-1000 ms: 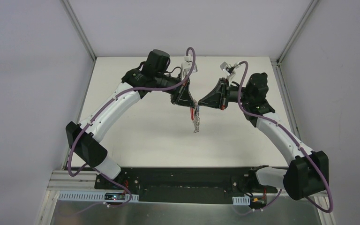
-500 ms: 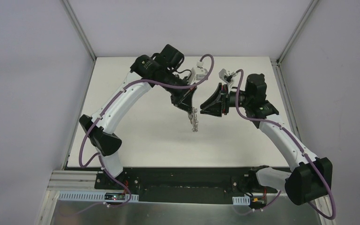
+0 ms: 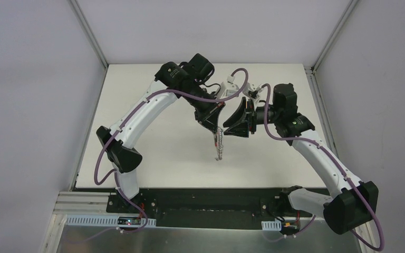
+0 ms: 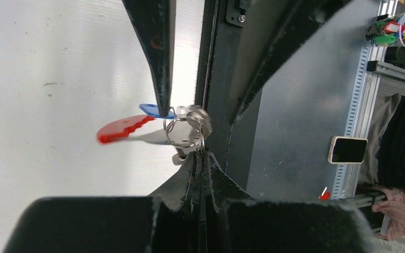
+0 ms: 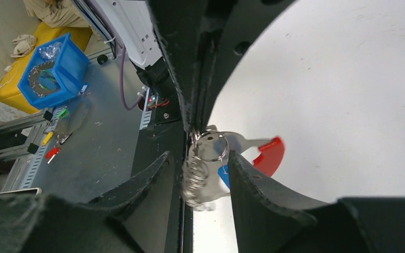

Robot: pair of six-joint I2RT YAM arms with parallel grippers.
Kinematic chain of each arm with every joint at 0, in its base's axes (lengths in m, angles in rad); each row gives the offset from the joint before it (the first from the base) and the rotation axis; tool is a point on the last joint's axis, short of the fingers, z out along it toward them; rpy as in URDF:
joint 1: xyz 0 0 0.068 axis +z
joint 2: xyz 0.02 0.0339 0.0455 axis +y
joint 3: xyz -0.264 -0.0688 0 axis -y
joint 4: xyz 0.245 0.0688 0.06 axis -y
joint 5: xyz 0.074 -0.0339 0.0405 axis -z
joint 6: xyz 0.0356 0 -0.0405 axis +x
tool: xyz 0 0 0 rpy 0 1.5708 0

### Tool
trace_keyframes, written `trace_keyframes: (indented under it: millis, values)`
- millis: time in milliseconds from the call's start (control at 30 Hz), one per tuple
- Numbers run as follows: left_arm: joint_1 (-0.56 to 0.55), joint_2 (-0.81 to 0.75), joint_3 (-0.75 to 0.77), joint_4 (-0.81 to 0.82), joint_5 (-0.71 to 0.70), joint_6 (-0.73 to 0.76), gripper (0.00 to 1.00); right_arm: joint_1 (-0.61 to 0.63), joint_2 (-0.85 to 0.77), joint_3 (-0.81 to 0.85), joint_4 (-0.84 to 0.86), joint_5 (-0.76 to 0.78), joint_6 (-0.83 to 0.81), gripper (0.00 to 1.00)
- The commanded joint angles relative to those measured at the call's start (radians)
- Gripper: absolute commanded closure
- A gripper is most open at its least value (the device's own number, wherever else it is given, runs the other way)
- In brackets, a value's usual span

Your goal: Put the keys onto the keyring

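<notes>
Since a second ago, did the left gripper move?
Yes. The left gripper has shifted slightly nearer the camera, away from the table's far edge.

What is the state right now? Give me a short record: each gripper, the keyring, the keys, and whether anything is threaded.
left gripper: shut on the keyring, pinching one ring
right gripper: open, one finger on each side of the ring cluster, not clamped
keyring: held by the left gripper, its chain of rings dangling below it in the top view
keys: a blue key and a red key are identifiable, the blue one lying against the pinched ring
threaded: cannot tell
red key: sticks out sideways from the ring cluster
</notes>
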Motion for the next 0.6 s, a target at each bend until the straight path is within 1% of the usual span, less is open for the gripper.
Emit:
trace_keyframes:
  millis: [0,200,333,400,500,567]
  values:
    - [-0.006,0.012,0.036,-0.002,0.054,-0.011,1.00,0.025,-0.007,0.044,0.015,-0.020,-0.031,0.56]
    - [-0.006,0.020,0.036,0.014,0.065,-0.023,1.00,0.049,0.014,0.048,0.034,-0.020,-0.011,0.61]
    - [-0.006,0.020,0.035,0.016,0.066,-0.022,1.00,0.058,0.026,0.042,0.039,-0.011,-0.010,0.66]
    - [-0.006,0.019,0.032,0.016,0.068,-0.022,1.00,0.059,0.031,0.042,0.046,-0.008,-0.003,0.69]
    - [-0.005,0.018,0.026,0.020,0.071,-0.021,1.00,0.062,0.037,0.045,0.048,-0.008,0.011,0.78]
    - [-0.006,0.017,0.019,0.024,0.072,-0.021,1.00,0.063,0.040,0.045,0.049,-0.003,0.013,0.79]
